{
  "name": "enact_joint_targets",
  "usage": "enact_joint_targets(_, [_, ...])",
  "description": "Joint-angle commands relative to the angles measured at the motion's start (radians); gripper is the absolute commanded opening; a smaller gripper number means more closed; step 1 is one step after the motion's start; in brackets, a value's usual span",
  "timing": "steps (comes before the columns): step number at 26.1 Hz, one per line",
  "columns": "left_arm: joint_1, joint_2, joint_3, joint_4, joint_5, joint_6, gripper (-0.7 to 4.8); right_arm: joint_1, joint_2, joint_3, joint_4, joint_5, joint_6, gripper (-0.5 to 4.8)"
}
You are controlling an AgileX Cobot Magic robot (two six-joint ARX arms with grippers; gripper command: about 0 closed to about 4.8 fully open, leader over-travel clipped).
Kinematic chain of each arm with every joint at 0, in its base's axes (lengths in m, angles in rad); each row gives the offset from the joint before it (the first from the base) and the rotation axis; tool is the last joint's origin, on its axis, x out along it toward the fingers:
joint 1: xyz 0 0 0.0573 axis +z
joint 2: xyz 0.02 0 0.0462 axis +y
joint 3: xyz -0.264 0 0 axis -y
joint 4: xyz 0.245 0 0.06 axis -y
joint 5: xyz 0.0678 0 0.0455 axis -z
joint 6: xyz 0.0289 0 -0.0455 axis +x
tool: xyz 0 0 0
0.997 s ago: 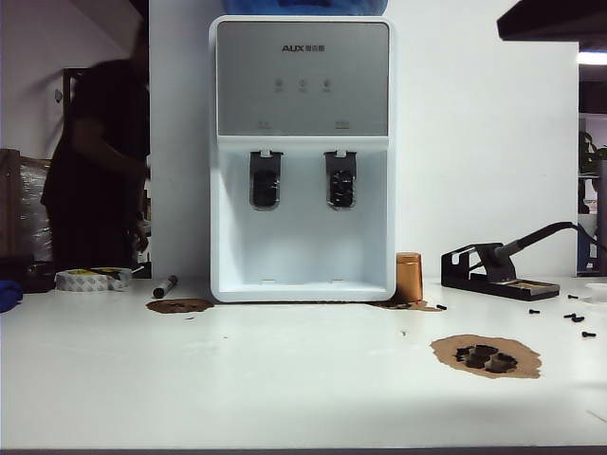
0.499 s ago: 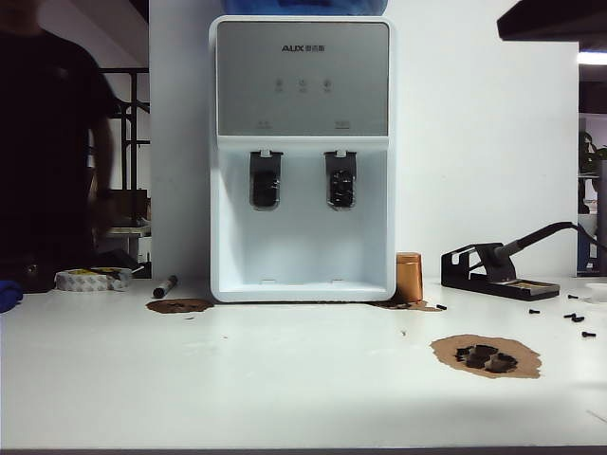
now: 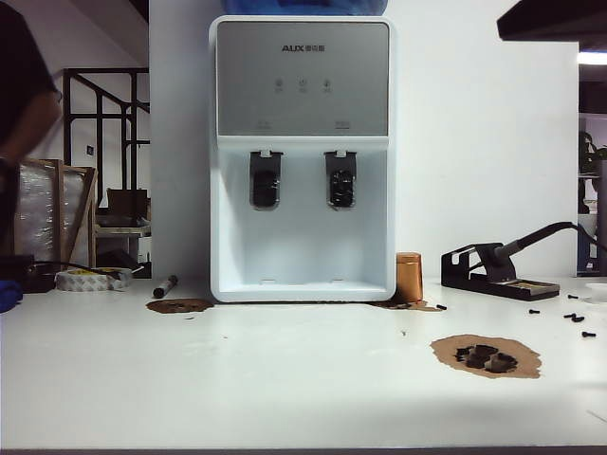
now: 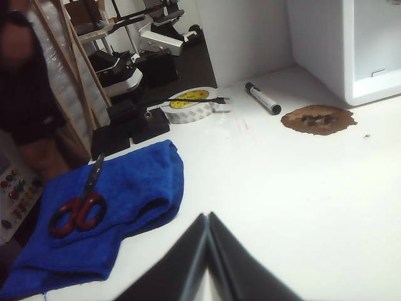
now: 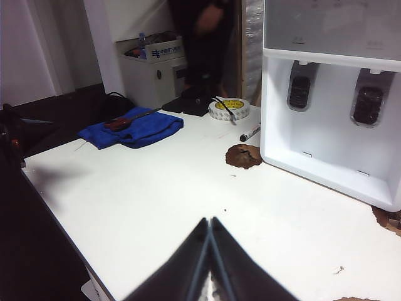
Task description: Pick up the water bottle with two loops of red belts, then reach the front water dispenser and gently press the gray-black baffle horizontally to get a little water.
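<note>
White tabletop (image 3: 285,379) fills the exterior view; the water dispenser (image 3: 302,161) stands upright at the back, its recessed bay empty under two dark levers (image 3: 266,180), with a copper cylinder (image 3: 409,277) just beside it. The red-banded water bottle cannot be made out in any view, so its direction from either arm cannot be judged. Left wrist view: the left gripper (image 4: 208,221), fingers pressed together and empty, hangs over bare table near a blue cloth (image 4: 119,200) bearing scissors (image 4: 78,210). Right wrist view: the right gripper (image 5: 208,224), likewise closed on nothing, points toward the dispenser's front.
</note>
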Motion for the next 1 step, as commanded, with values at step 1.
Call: enact_joint_targets(1, [0.002, -0.001, -0.001, -0.003, -0.002, 0.000, -0.04, 0.004, 0.002, 0.002, 0.014, -0.002, 0.006, -0.01])
